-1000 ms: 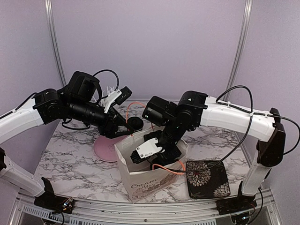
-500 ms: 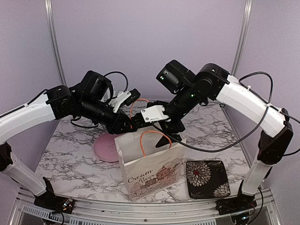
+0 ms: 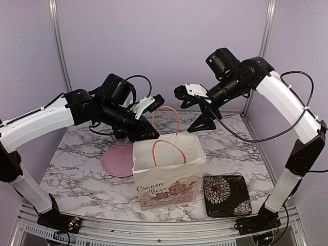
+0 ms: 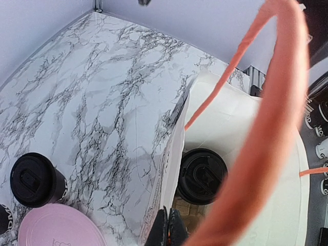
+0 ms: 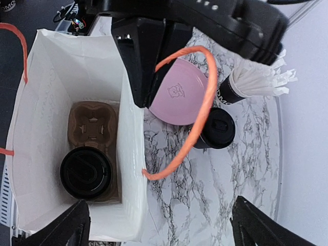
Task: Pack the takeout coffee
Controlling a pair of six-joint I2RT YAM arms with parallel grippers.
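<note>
The first coffee cup (image 5: 85,172), round black lid on, sits in the pulp carrier (image 5: 92,123) inside the paper bag (image 5: 31,102). The second coffee cup (image 4: 33,179) stands on the marble table (image 4: 102,102) beside a pink plate (image 4: 56,230). The left gripper (image 4: 168,229) pinches the bag's rim, and the right gripper (image 5: 160,220) gapes.

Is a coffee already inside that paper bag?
Yes, in: one lidded cup sits in the carrier at the paper bag's bottom. The other cup stands outside on the table.
</note>
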